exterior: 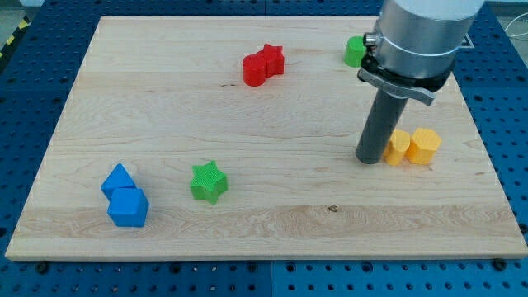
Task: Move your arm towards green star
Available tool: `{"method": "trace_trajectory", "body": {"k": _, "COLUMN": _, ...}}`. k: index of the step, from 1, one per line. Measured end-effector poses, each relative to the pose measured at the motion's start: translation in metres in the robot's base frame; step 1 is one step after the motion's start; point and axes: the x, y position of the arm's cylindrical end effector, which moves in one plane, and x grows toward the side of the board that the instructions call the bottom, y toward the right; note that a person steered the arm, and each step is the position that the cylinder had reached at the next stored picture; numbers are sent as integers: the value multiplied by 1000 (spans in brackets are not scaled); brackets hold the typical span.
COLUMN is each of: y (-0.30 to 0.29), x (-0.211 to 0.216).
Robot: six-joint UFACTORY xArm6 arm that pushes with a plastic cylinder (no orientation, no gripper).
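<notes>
Nearest the bottom of the frame, lower left: two blue plastic blocks, angular, shapes unclear, touching, one (118,179) just above the other (128,207). Right of them, lower-left centre: the small green plastic star block (208,181), lying flat on the bare wooden board (330,223), nothing touching it.

Key relation: the green star lies to the left of my tip (369,160) and slightly lower in the frame, well apart. The board between them looks free of blocks, so a mostly leftward slide should reach it, by my judgement.

My tip sits right of centre, down on the board, just beside the left edge of two yellow plastic blocks (398,147) (424,146); contact is unclear. No claw here: the arm ends in a plain dark rod that holds nothing.

Further up: two red plastic blocks (256,70) (272,58) touching, upper centre. Top right: a green plastic block (355,51), partly hidden by the arm, shape unclear.

No containers on the board.
</notes>
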Motion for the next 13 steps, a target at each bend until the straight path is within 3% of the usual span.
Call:
{"method": "trace_trajectory", "body": {"k": 1, "y": -31, "x": 0}}
{"method": "trace_trajectory", "body": {"k": 10, "y": -113, "x": 74}}
{"method": "trace_trajectory", "body": {"k": 13, "y": -143, "x": 81}}
